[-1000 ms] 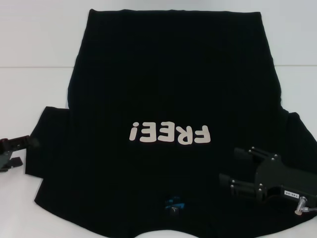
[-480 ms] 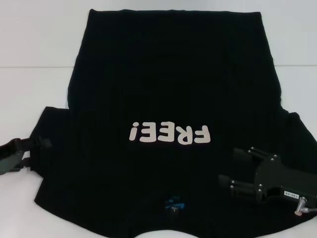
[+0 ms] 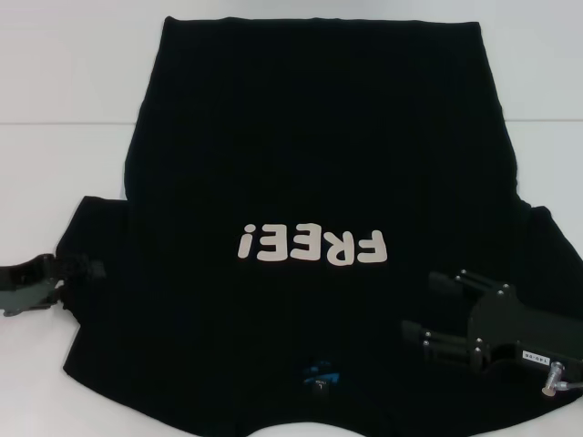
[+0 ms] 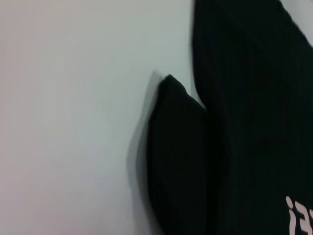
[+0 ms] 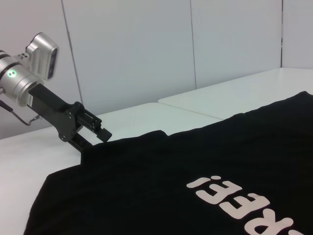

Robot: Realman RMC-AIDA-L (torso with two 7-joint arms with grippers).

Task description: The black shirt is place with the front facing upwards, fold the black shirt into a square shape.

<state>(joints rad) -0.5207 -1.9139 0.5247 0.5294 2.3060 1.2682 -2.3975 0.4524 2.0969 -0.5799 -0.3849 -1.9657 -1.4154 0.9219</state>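
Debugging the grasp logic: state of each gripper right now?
Left gripper: at the sleeve edge of the black shirt, fingers apart, nothing gripped yet.
Right gripper: open, over the shirt's body, empty.

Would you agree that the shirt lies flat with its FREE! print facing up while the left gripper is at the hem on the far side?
Not quite. The left gripper is at the sleeve edge of the shirt, not the far hem, as the head view shows. The shirt does lie flat with the print facing up.
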